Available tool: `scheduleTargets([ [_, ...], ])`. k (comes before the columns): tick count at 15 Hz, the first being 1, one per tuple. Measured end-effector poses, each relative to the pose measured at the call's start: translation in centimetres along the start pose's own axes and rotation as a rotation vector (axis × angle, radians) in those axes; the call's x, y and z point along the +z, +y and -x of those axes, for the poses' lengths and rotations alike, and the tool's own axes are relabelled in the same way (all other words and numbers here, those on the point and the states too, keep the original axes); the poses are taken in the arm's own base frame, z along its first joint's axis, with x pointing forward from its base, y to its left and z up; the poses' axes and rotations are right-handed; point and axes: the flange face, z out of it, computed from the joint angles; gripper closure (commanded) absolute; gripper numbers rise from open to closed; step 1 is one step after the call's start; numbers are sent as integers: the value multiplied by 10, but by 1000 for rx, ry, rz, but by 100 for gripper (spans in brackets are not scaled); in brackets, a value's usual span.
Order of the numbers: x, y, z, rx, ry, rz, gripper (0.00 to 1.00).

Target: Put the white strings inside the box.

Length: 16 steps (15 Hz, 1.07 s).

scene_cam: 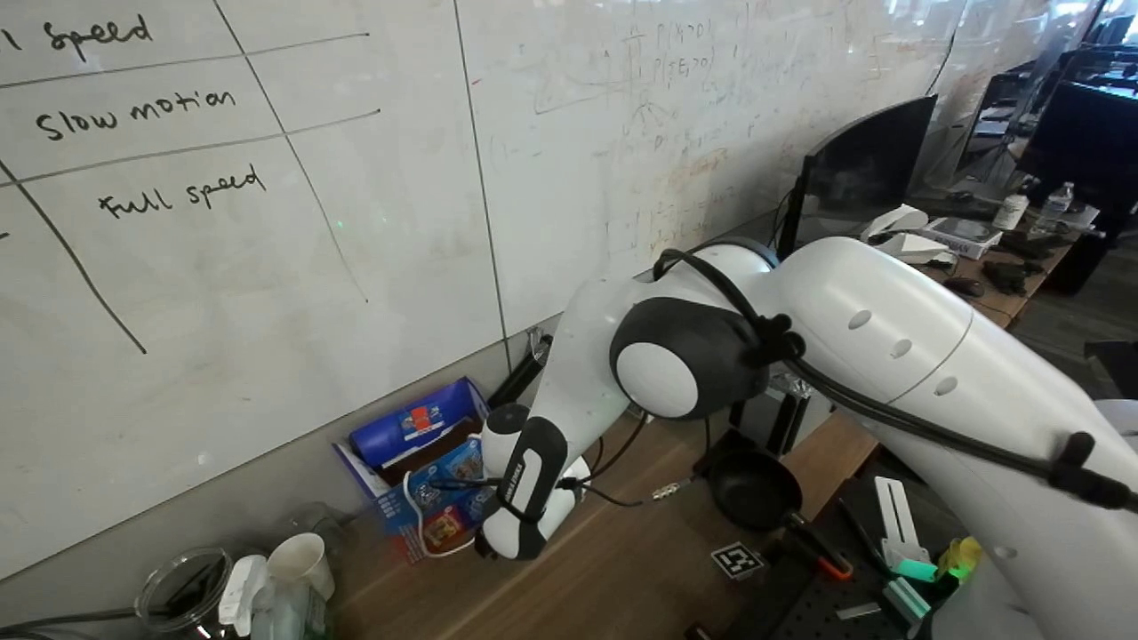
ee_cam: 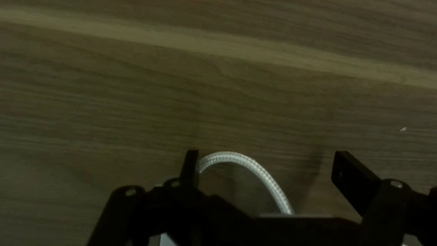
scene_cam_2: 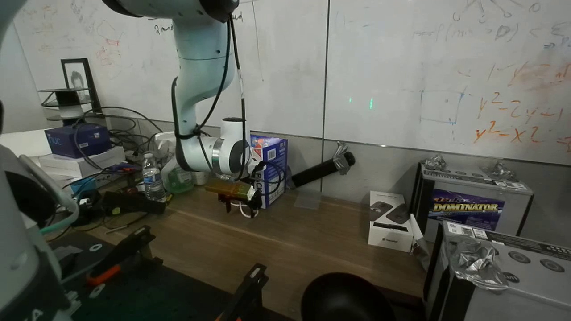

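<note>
The box, blue with red and white print, stands against the whiteboard wall with its top open and a brown inside showing. In an exterior view one side of the box shows behind the gripper. A white string loops down over the box's near side; how much lies inside is hidden. In the wrist view the braided white string arches between the wide-apart jaws, close to the left finger; whether it touches cannot be told. My gripper is open and grips nothing. Above the table hangs the gripper, beside the box.
A paper cup, a glass jar and a spray bottle stand near the box. A black tube leans at the wall. On the other side are a white carton, a black pan and grey batteries.
</note>
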Motion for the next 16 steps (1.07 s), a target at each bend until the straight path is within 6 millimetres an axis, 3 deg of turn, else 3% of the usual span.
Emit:
scheduleTargets([
  [16,-4,16,-15,-2,39,26,0],
])
